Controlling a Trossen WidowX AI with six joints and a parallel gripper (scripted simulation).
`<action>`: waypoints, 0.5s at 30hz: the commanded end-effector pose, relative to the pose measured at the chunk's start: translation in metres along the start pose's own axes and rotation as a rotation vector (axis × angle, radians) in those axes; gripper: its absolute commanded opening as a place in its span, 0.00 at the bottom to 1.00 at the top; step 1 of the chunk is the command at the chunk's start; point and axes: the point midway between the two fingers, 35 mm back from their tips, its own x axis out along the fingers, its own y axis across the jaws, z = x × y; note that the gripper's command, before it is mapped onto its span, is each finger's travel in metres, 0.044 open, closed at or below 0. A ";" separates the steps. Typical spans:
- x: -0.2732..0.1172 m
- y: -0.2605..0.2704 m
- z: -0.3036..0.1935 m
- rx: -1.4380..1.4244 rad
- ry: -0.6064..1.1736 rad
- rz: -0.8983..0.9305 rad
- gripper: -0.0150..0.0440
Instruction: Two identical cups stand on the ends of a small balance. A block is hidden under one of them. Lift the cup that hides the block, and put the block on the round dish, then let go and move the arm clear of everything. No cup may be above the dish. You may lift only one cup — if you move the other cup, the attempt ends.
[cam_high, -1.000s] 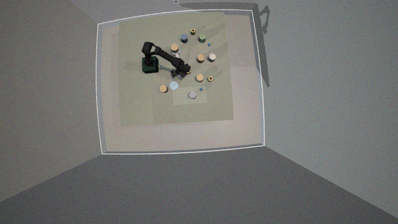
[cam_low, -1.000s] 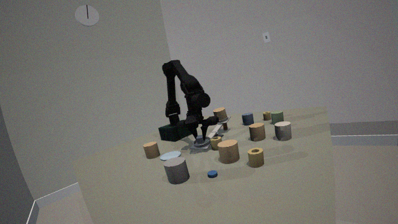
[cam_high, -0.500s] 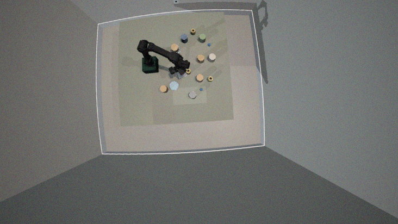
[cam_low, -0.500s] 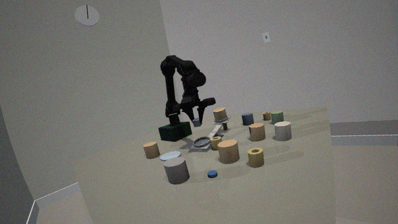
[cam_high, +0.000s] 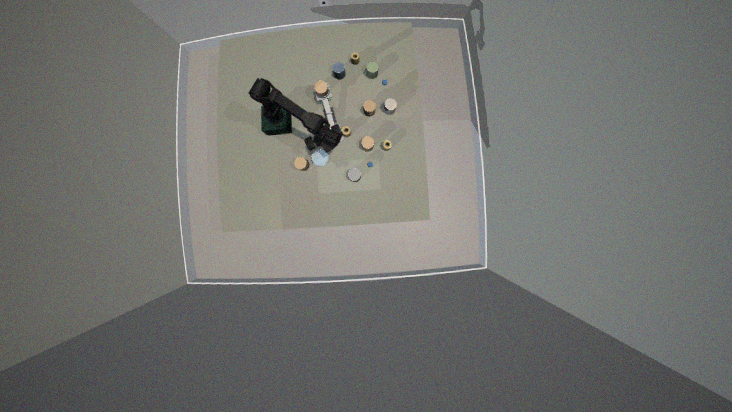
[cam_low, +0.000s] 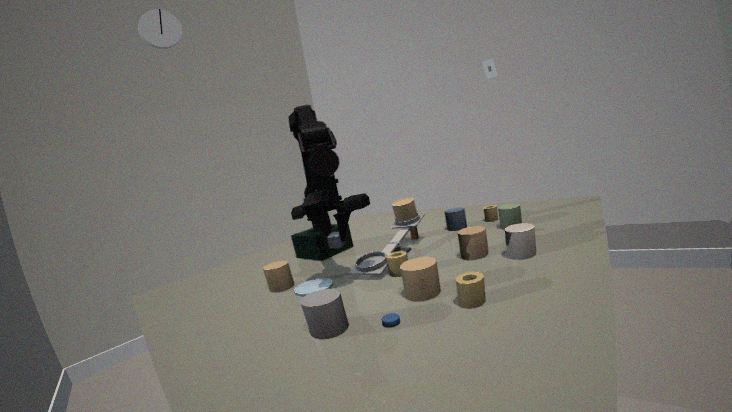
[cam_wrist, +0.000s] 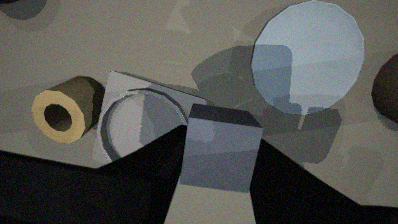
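My gripper (cam_low: 332, 236) (cam_wrist: 217, 138) is shut on a grey-blue block (cam_low: 336, 239) (cam_wrist: 220, 155). It holds the block in the air, between the balance's lowered end and the round dish. The pale blue dish (cam_high: 320, 158) (cam_low: 313, 287) (cam_wrist: 325, 45) lies flat with no cup or block on it. The balance (cam_high: 328, 112) (cam_low: 395, 240) (cam_wrist: 116, 82) is tilted, its near end down with an empty ringed pan. An orange cup (cam_high: 321, 87) (cam_low: 404, 210) stands on its raised far end. Which loose orange cylinder is the matching cup, I cannot tell.
An orange cylinder (cam_high: 300, 163) (cam_low: 279, 276) stands close beside the dish. A yellow hollow cylinder (cam_low: 397, 266) (cam_wrist: 77, 120) stands by the lowered pan. A grey cylinder (cam_high: 353, 175) (cam_low: 325, 314), another orange one (cam_high: 367, 143) (cam_low: 421, 278) and a blue disc (cam_high: 369, 164) (cam_low: 390, 320) are nearby.
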 end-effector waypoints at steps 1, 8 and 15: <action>0.011 -0.027 0.014 -0.004 0.000 -0.003 0.25; 0.027 -0.070 0.031 -0.004 -0.002 -0.007 0.25; 0.031 -0.079 0.033 -0.004 -0.002 -0.008 0.25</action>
